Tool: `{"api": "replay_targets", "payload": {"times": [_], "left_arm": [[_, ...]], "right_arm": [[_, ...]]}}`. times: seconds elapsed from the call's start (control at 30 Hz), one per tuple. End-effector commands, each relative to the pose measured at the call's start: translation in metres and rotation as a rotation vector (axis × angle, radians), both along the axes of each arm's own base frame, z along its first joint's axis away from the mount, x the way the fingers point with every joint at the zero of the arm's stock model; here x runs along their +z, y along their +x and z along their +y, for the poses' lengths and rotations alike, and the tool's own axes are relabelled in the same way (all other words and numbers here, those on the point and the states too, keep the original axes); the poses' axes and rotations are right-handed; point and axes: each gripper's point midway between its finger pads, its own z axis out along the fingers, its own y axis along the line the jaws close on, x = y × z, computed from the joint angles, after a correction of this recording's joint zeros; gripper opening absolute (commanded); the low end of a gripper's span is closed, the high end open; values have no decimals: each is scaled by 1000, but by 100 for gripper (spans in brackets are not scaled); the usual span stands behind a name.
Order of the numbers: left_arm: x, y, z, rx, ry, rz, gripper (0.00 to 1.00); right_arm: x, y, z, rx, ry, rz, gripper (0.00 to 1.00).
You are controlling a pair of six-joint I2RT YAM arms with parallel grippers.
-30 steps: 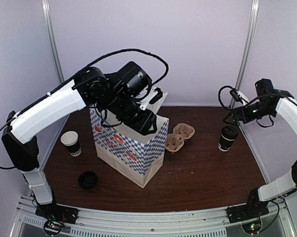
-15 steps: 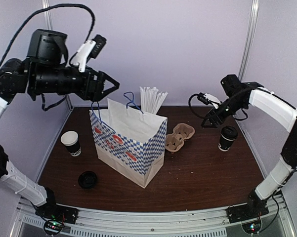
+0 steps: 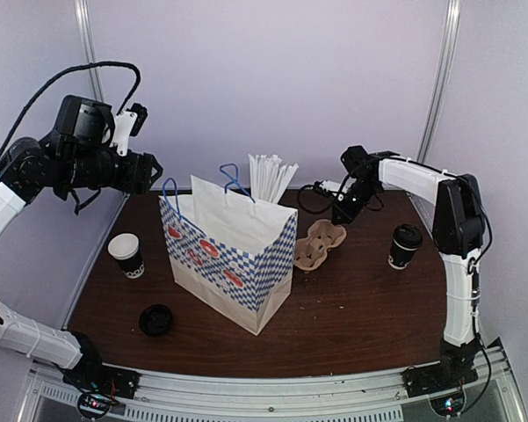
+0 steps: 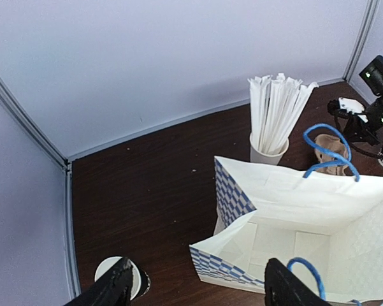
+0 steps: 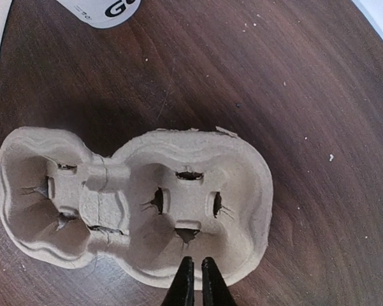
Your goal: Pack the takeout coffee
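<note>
From the top camera, the takeout coffee (image 3: 405, 246) was seen standing upright with its lid on near the right edge of the surface (image 3: 360, 308), untouched and well apart from the open paper bag (image 3: 233, 255), which was set left of centre with its mouth upward to take things from above. The pulp cup carrier (image 3: 321, 244) was laid between the two, just beside the bag. The left fingers (image 3: 148, 170) were held high over the far left corner, apparently to leave the bag's mouth unobstructed, while the right fingers (image 3: 341, 211) were lowered at the carrier's far end. A lidless cup (image 3: 126, 255) near the left edge, a loose lid (image 3: 155, 319) toward the near left corner and a cup of straws (image 3: 271, 180) behind the bag were left alone. In the left wrist view, the left fingers were spread wide with nothing between them, and part of the bag's white floor was seen with nothing on it. In the right wrist view, the right fingers were closed to a thin slit with their tips at the carrier's rim; whether the rim was pinched could not be told. The carrier was judged to be the thing taken first, so that the coffee could be seated in it.
</note>
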Motion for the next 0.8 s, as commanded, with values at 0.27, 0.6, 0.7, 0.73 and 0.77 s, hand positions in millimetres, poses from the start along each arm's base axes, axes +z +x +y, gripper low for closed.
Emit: {"api": "replay_targets", "payload": {"times": [0.27, 0.6, 0.7, 0.73, 0.77], "left_arm": [[-14, 23, 15, 32, -60, 0, 71], [-26, 24, 12, 17, -82, 25, 72], [-28, 23, 10, 12, -93, 28, 72], [-29, 24, 11, 12, -93, 29, 72], [-30, 24, 10, 11, -92, 31, 72]], "right_arm": [[-32, -21, -13, 48, -142, 91, 1], [-31, -92, -20, 190, -157, 235, 2], [-28, -115, -11, 229, -132, 291, 3], [-26, -120, -8, 237, -124, 300, 3], [-25, -123, -5, 243, -119, 303, 4]]}}
